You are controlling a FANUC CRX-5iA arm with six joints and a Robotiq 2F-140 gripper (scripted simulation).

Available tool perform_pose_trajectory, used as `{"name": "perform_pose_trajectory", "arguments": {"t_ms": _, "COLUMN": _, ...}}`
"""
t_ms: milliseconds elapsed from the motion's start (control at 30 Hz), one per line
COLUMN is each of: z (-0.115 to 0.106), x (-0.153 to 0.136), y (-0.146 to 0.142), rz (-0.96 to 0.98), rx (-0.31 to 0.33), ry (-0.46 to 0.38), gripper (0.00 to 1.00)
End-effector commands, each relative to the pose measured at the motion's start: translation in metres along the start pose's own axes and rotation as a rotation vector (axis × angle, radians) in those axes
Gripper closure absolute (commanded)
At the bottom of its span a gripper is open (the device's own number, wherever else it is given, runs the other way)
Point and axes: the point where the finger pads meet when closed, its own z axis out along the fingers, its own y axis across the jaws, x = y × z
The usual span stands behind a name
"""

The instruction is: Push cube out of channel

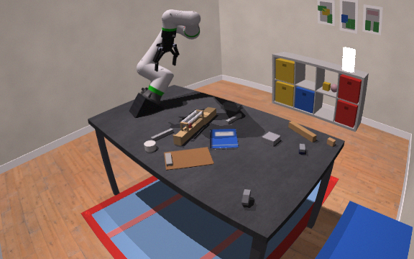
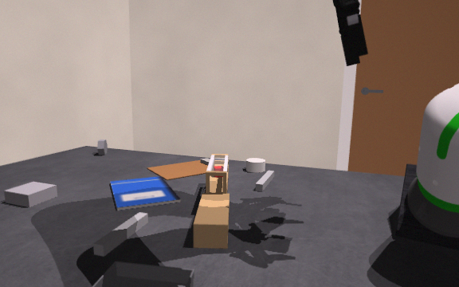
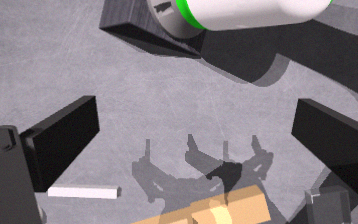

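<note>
Red cube (image 2: 217, 168) inside the wooden channel (image 1: 193, 125) mid-desk (image 1: 228, 173), seen only in the exterior view, blue book (image 1: 224, 138) with a blurred, unreadable label, end effector (image 1: 166, 55) upper left in the top view, spread fully wide, holding nothing, wrist view showing its fingers above the channel's end.

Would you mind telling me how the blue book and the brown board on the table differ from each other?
The blue book is thicker, while the brown board is a thin flat sheet. The book carries a light label on its cover; the board instead has a small grey block resting on one end. The board covers more of the table than the book. Both lie flat beside the wooden channel.
</note>
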Motion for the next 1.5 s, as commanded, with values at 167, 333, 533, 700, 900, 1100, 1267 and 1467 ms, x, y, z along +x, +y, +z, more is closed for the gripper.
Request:
{"name": "perform_pose_trajectory", "arguments": {"t_ms": 167, "z": 0.0, "x": 0.0, "y": 0.0, "rz": 0.0, "rx": 0.001, "ry": 0.0, "gripper": 0.0}}
{"name": "perform_pose_trajectory", "arguments": {"t_ms": 333, "z": 0.0, "x": 0.0, "y": 0.0, "rz": 0.0, "rx": 0.001, "ry": 0.0, "gripper": 0.0}}
{"name": "perform_pose_trajectory", "arguments": {"t_ms": 533, "z": 0.0, "x": 0.0, "y": 0.0, "rz": 0.0, "rx": 0.001, "ry": 0.0, "gripper": 0.0}}
{"name": "perform_pose_trajectory", "arguments": {"t_ms": 700, "z": 0.003, "x": -0.013, "y": -0.011, "rz": 0.071, "rx": 0.0, "ry": -0.013, "gripper": 0.9}}
{"name": "perform_pose_trajectory", "arguments": {"t_ms": 900, "z": 0.016, "x": -0.057, "y": -0.048, "rz": 0.32, "rx": -0.01, "ry": -0.056, "gripper": 0.9}}
{"name": "perform_pose_trajectory", "arguments": {"t_ms": 1100, "z": 0.027, "x": -0.088, "y": -0.076, "rz": 0.508, "rx": -0.024, "ry": -0.087, "gripper": 0.9}}
{"name": "perform_pose_trajectory", "arguments": {"t_ms": 1267, "z": 0.043, "x": -0.123, "y": -0.106, "rz": 0.722, "rx": -0.046, "ry": -0.12, "gripper": 0.9}}
{"name": "perform_pose_trajectory", "arguments": {"t_ms": 1467, "z": 0.061, "x": -0.158, "y": -0.137, "rz": 0.944, "rx": -0.075, "ry": -0.151, "gripper": 0.9}}
